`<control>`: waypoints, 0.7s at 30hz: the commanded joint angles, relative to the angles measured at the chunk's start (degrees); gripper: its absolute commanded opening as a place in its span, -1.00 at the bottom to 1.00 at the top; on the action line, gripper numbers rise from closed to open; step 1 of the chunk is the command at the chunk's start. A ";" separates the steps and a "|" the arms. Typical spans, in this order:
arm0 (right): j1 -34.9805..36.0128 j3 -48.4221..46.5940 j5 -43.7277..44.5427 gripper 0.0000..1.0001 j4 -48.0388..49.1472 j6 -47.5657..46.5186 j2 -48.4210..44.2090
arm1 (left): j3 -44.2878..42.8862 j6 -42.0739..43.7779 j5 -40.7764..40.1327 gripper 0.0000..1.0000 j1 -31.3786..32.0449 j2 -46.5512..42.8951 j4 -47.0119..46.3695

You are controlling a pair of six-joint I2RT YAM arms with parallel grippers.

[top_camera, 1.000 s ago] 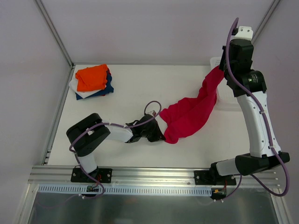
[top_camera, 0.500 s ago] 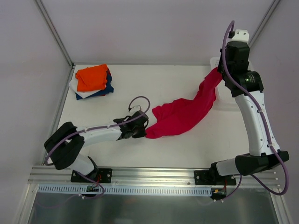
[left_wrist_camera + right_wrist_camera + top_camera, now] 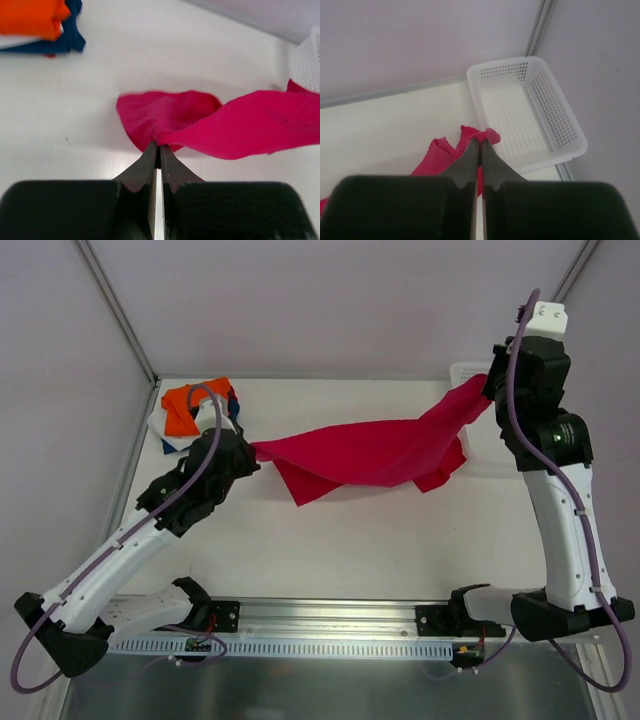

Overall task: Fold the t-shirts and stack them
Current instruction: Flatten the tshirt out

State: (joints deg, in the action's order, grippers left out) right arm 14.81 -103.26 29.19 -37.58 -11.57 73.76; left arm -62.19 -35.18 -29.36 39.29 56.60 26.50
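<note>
**Red shirt now drawn out leftward between the two arms**

Since a second ago the left gripper (image 3: 251, 450) has swung from mid-table up beside the folded pile (image 3: 192, 410), pulling the red shirt (image 3: 370, 452) into a long band across the table (image 3: 380, 540). Its fingers are clamped on one bunched end. The right gripper (image 3: 487, 386), near the basket (image 3: 530, 115), pinches the other end. Orange, white and navy tees look folded and stacked; the red one remains unfolded. The left arm hides part of the pile, and no neck label is visible.
</note>
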 commanded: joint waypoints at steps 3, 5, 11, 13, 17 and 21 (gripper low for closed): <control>-0.48 -0.71 -1.41 -0.99 6.29 -1.08 -8.97 | -9.50 9.95 -7.63 -1.00 -0.18 -4.21 2.77; -0.39 -0.36 -2.82 -0.99 7.69 -1.17 -12.22 | -11.45 12.05 -8.42 -1.00 -0.18 -5.44 2.68; -0.39 4.03 -6.42 -0.99 13.32 -2.22 -21.54 | -15.50 16.10 -10.18 -1.00 -0.09 -11.24 2.42; -0.39 4.38 -7.82 -0.99 14.11 -2.49 -24.70 | -16.73 16.98 -10.45 -1.00 -0.09 -13.69 2.24; -0.39 5.70 -10.29 -1.00 17.27 -2.75 -30.06 | -19.54 19.61 -10.36 -1.00 -0.09 -17.39 1.63; -0.39 5.53 -13.80 -0.99 19.30 -2.75 -35.42 | -23.75 21.73 -9.31 -1.00 -0.18 -21.17 1.01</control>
State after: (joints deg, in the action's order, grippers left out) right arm 14.81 -97.38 18.90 -25.26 -13.10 41.25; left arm -82.17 -17.50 -37.63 39.31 37.71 29.78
